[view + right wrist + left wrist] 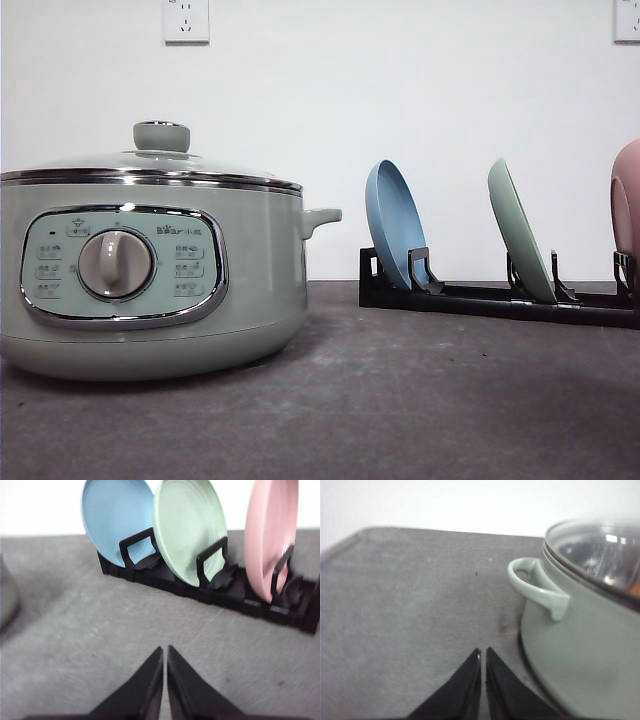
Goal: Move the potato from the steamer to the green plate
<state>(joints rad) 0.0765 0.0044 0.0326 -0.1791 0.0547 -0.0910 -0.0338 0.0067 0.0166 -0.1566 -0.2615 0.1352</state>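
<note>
a grey table (420,400) runs back to a white wall. the left gripper (483,656) hangs pressed together beside the steamer (150,270), lid on, an orange bit, maybe the potato (634,588), behind the glass. the right gripper (164,653), also closed, faces the rack (200,587) holding 3 upright plates: blue plate (117,520), green plate (190,527), pink dish (270,535).

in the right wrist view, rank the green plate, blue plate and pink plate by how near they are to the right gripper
Measured from the shut right gripper:
1. Green plate, middle slot of the black rack, straight ahead of the fingertips.
2. and 3. Blue plate at one end and pink plate at the other look about equally far; too close to call.
</note>
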